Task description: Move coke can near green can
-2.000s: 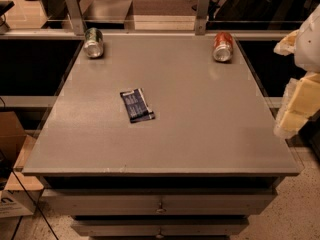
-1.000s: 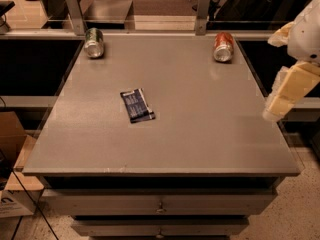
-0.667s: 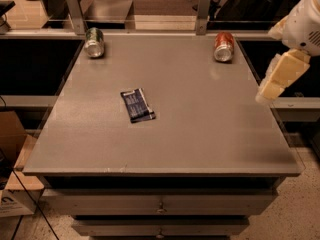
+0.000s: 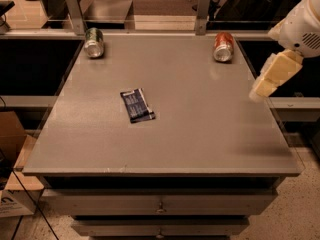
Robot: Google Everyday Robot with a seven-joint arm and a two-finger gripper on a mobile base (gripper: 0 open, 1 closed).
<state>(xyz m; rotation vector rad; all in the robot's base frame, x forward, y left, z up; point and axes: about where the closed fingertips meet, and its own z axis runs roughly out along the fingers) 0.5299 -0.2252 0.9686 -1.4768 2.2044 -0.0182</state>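
Altogether 2 cans sit on the bench (image 4: 190, 134): 1 coke can (image 4: 223, 46) at upper right and 1 green can (image 4: 93, 42) at upper left, well apart, both seemingly lying on their sides. 1 dark blue packet (image 4: 137, 105) lies flat left of centre. 1 pincer (image 4: 261, 89) hangs at the right edge, lower than the coke can; whether it is open or closed I cannot tell.

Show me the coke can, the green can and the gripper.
coke can (image 4: 223, 46), camera view, red side
green can (image 4: 93, 42), camera view, green side
gripper (image 4: 260, 89), camera view, lower tip, above table's (image 4: 200, 134) right edge
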